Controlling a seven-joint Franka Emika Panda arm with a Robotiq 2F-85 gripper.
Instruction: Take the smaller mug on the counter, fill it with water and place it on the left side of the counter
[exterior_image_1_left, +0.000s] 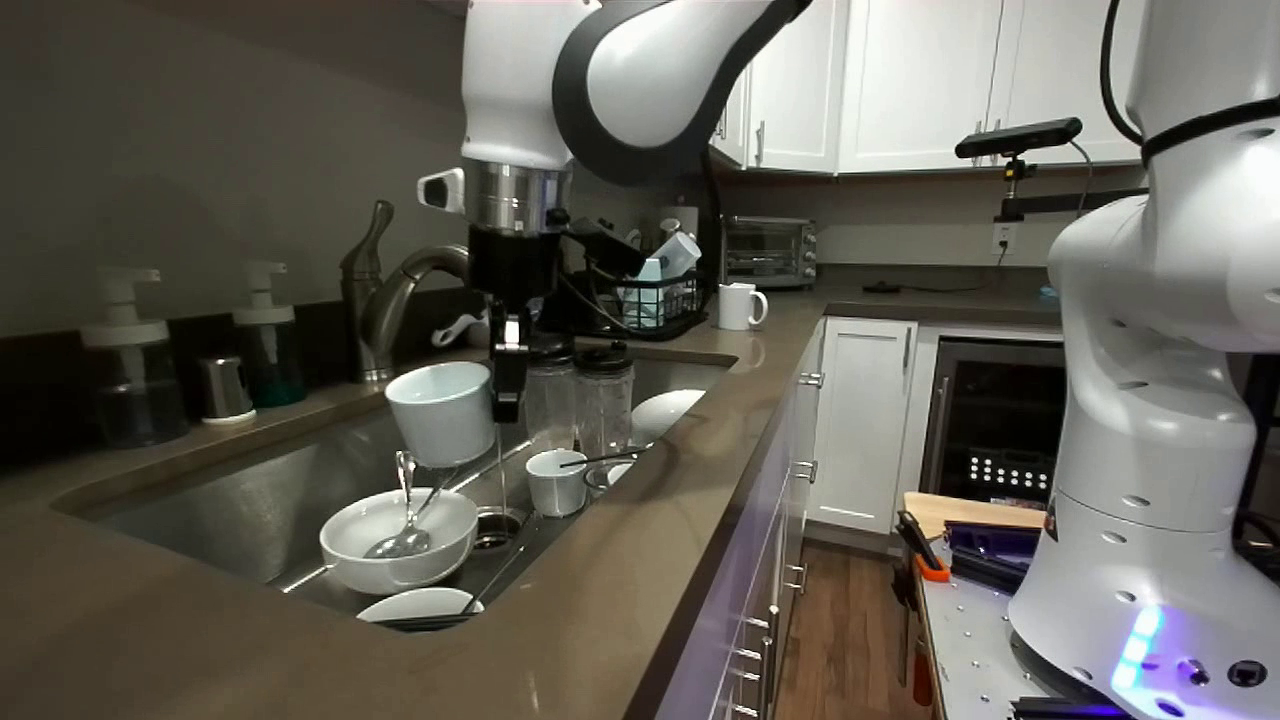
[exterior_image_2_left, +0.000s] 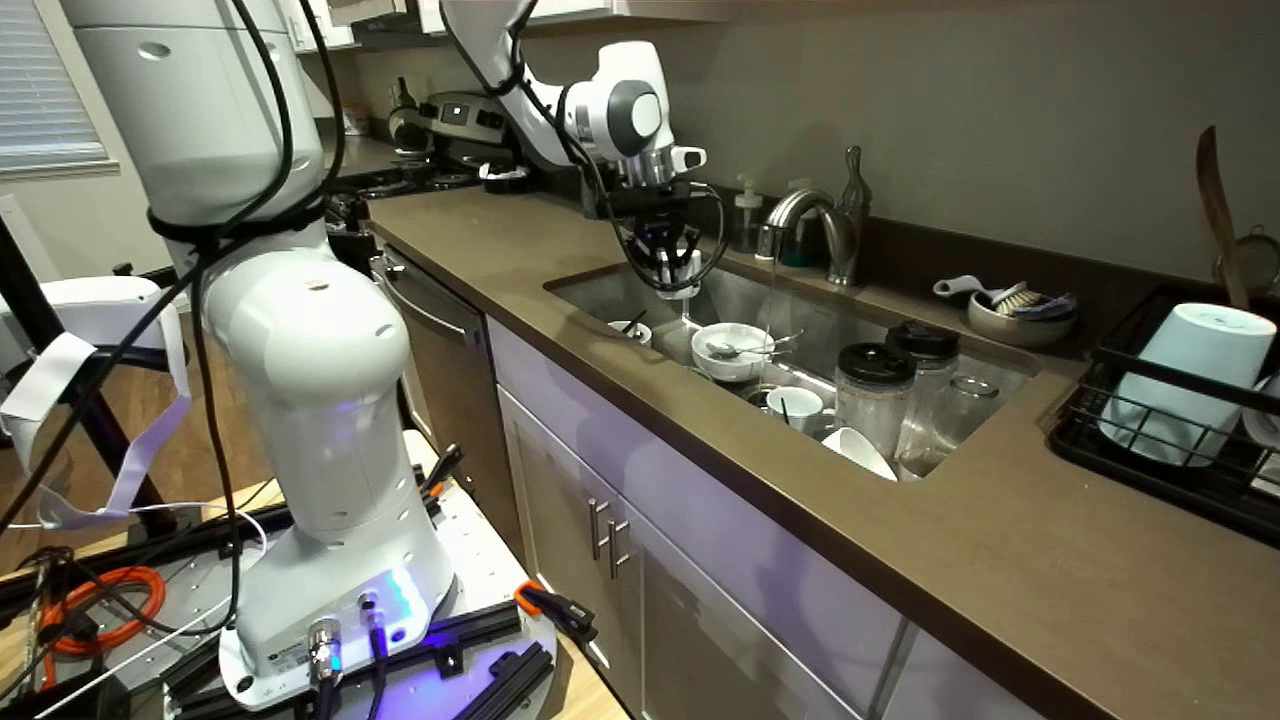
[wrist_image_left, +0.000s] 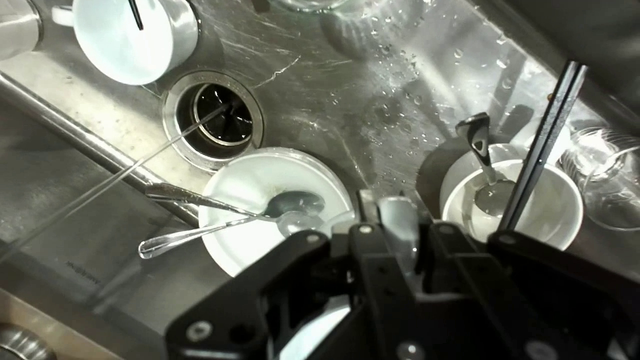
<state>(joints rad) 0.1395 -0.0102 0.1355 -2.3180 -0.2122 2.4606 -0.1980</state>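
Smaller mug (exterior_image_1_left: 440, 412), plain white ceramic, cylindrical: held over the steel sink (exterior_image_1_left: 230, 530); black two-fingered gripper (wrist_image_left: 397, 207) closed on it. Next, curved metal faucet (exterior_image_1_left: 383, 318), running, its thin water stream (wrist_image_left: 110, 181) apart from the mug. Farther, loop-handled white ceramic mug (exterior_image_1_left: 738, 306), upright on dark grey-brown stone counter (exterior_image_1_left: 620, 545).

Straight along a dim grey wall (exterior_image_1_left: 230, 140) in an exterior view, then across to bright white upper cabinets (exterior_image_1_left: 920, 80) with slim bar handles (exterior_image_1_left: 760, 143)! Below, white lower cabinets (exterior_image_1_left: 868, 430), just beside a dark glass-fronted appliance (exterior_image_1_left: 1000, 420), and down to brown wood-plank floor (exterior_image_1_left: 850, 620). Over in an exterior view, a pale-slatted window (exterior_image_2_left: 45, 95), a stove (exterior_image_2_left: 465, 125), a steel dishwasher (exterior_image_2_left: 460, 390), purple-tinged cabinet fronts (exterior_image_2_left: 640, 470)!
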